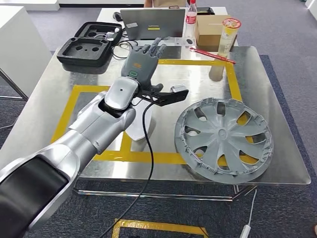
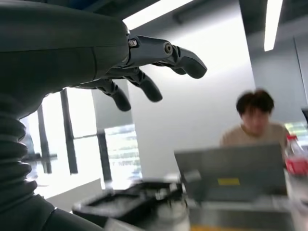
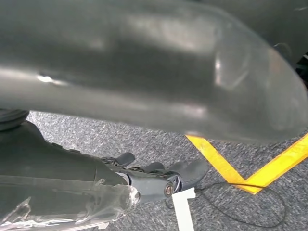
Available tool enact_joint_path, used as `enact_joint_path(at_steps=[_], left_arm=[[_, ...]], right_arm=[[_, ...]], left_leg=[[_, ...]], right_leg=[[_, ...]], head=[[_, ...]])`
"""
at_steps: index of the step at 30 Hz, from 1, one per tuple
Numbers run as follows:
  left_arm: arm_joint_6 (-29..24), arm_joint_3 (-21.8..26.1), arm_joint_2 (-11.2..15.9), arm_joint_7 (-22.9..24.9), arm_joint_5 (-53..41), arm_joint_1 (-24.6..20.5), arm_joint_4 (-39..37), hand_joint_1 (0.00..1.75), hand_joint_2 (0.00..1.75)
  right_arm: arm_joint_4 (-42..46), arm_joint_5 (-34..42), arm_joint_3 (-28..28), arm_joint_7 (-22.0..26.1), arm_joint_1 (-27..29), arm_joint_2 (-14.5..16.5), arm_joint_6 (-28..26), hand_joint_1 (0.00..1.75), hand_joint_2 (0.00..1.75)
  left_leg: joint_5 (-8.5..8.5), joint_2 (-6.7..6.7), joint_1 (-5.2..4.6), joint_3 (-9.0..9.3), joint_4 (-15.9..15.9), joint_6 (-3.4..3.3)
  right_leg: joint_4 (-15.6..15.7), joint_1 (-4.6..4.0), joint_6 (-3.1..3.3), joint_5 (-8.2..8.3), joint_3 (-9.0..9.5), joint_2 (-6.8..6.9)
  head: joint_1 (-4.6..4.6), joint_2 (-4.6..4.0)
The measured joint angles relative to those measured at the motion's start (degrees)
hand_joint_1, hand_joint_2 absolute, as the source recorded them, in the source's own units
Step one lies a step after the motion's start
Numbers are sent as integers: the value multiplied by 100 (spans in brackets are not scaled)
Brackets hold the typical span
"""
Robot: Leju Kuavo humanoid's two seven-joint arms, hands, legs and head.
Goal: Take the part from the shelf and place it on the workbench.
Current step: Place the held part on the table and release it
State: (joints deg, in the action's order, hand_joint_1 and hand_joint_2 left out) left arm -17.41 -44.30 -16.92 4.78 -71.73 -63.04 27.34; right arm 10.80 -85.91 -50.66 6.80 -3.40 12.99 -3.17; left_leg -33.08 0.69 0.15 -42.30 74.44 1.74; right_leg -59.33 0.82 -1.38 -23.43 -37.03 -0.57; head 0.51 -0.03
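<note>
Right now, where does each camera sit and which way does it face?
Head view: high on the body, looking down at the workbench and hubcap; left hand reaching over it.
Left wrist view: behind the left hand, facing the laptop and a person.
Right wrist view: facing the floor; right hand hanging.
Head and left wrist share the laptop.

1 hubcap (image 1: pixel 223 140), 2 bottles (image 1: pixel 190 18), 1 laptop (image 1: pixel 155 23)

We see a steel table (image 1: pixel 48 106) marked with yellow tape (image 1: pixel 67 110), standing on grey carpet (image 1: pixel 284 84). Beyond the table are tall windows (image 2: pixel 83 154), a pale wall (image 2: pixel 203 110) and bright ceiling light strips (image 2: pixel 270 24).
</note>
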Motion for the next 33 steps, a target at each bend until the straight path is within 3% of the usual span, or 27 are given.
enact_joint_path(at_steps=[1, 2, 4, 5, 6, 9, 11, 14, 15, 16, 17, 20, 22, 24, 25, 27, 29, 30, 31, 32, 33], left_arm=[[156, 178, -10, -125, 215, 58, 0, 0, 0], [329, 366, -32, -219, 411, 100, 1, 0, 0], [588, 711, -93, -331, 691, 143, 5, 0, 0], [660, 862, -132, -371, 789, 162, 9, 0, 0], [694, 989, -159, -405, 865, 193, 16, 0, 0], [718, 1317, -198, -592, 1140, 359, 75, 0, 0], [733, 1510, -203, -798, 1372, 493, 195, 0, 0], [781, 1699, -184, -954, 1544, 687, 375, 0, 0], [792, 1736, -175, -964, 1561, 741, 408, 0, 0], [798, 1768, -169, -972, 1573, 787, 439, 0, 0], [802, 1800, -163, -985, 1587, 824, 476, 0, 0], [821, 1884, -129, -1160, 1759, 961, 695, 0, 0], [899, 1919, -48, -1403, 2046, 1251, 1018, 0, 0], [995, 1922, 80, -1633, 2436, 1723, 1434, 0, 0], [1034, 1921, 151, -1742, 2679, 1985, 1664, 0, 0], [1096, 1921, 297, -1934, 3191, 2466, 2089, 0, 0], [1241, 1921, 442, -2111, 3781, 2952, 2551, 0, 0], [1385, 1925, 520, -2204, 4142, 3253, 2804, 0, 0], [1569, 1935, 597, -2304, 4534, 3615, 3071, 0, 0], [1769, 1949, 663, -2413, 4917, 4000, 3331, 0, 0], [1943, 1963, 722, -2530, 5252, 4388, 3580, 0, 0]], right_arm=[[0, -1, 2, -9, 5, -4, -2, 0, 0], [0, -1, 5, -24, 9, -7, -2, 0, 0], [0, 1, 15, -61, 11, -8, -1, 0, 0], [0, 2, 24, -75, 8, -8, 2, 0, 0], [0, 3, 33, -86, 7, -9, 5, 0, 0], [0, 30, 46, -97, 17, -13, 10, 0, 0], [0, 75, 46, -86, 29, -14, 4, 0, 0], [0, 105, 46, -76, 34, -14, 0, 0, 0], [0, 107, 46, -76, 36, -15, -1, 0, 0], [0, 109, 46, -76, 39, -18, -1, 0, 0], [0, 116, 46, -76, 39, -21, -2, 0, 0], [0, 205, 45, -68, 11, -30, -1, 0, 0], [0, 310, 38, -57, -1, -30, 4, 0, 0], [0, 403, 11, -57, 15, -30, 4, 0, 0], [0, 446, -11, -68, 24, -30, -2, 0, 0], [0, 504, -53, -98, 35, -30, -21, 0, 0], [0, 535, -88, -127, 47, -30, -43, 0, 0], [0, 547, -109, -134, 56, -30, -58, 0, 0], [0, 556, -134, -138, 68, -30, -77, 0, 0], [0, 556, -155, -136, 81, -30, -98, 0, 0], [0, 545, -170, -138, 94, -30, -120, 0, 0]], left_leg=[[122, 0, 0, -17, -42, -9], [343, -1, -1, 79, -312, -26], [772, -7, -4, 402, -1080, -58], [890, -7, -6, 527, -1376, -71], [930, -4, -11, 590, -1532, -82], [952, 7, -8, 598, -1610, -152], [990, 1, 16, 587, -1630, -222], [1045, -9, 21, 529, -1632, -275], [1070, -10, 20, 498, -1632, -278], [1099, -10, 21, 462, -1631, -274], [1130, -7, 24, 427, -1631, -264], [1225, 10, 20, 352, -1628, -187], [1296, 8, 3, 345, -1640, -119], [1351, 2, 3, 340, -1673, -51], [1294, 0, 3, 315, -1650, -18], [919, -1, 6, 178, -1319, 38], [388, -3, 3, -35, -576, 66], [234, -3, 1, -95, -258, 68], [186, -3, -2, -78, -78, 63], [258, -3, -4, 51, -134, 50], [382, -4, -8, 282, -395, 31]], right_leg=[[-1, -1, 3, -4, 11, -5], [-4, -1, -1, -5, 25, -9], [-20, -17, -33, -9, 32, -14], [-28, -29, -59, -6, 24, -14], [-27, -39, -89, 0, 14, -14], [-3, -34, -177, 10, -2, -7], [-263, -28, -232, -229, -106, 6], [-1345, -23, -283, -864, -471, 17], [-1581, -23, -290, -958, -525, 17], [-1607, -23, -292, -948, -476, 17], [-1392, -22, -289, -845, -306, 18], [-248, -26, -261, -524, 467, -2], [-1, -42, -210, -492, 618, -43], [9, -36, -125, -421, 556, -65], [18, -28, -74, -370, 514, -64], [41, -11, 14, -257, 402, -49], [43, -23, 55, -158, 263, -35], [42, -28, 61, -114, 198, -30], [42, -32, 63, -72, 135, -28], [42, -34, 59, -34, 81, -32], [41, -34, 49, 4, 33, -38]], head=[[-4, 0], [-5, 0], [-9, 0], [-4, 0], [-2, 0], [2, 0], [22, 0], [48, 1], [47, 1], [48, 1], [47, 1], [46, 1], [45, 0], [46, 0], [37, 1], [13, -1], [-9, -1], [-8, 0], [-11, 0], [-13, -1], [-16, -1]])
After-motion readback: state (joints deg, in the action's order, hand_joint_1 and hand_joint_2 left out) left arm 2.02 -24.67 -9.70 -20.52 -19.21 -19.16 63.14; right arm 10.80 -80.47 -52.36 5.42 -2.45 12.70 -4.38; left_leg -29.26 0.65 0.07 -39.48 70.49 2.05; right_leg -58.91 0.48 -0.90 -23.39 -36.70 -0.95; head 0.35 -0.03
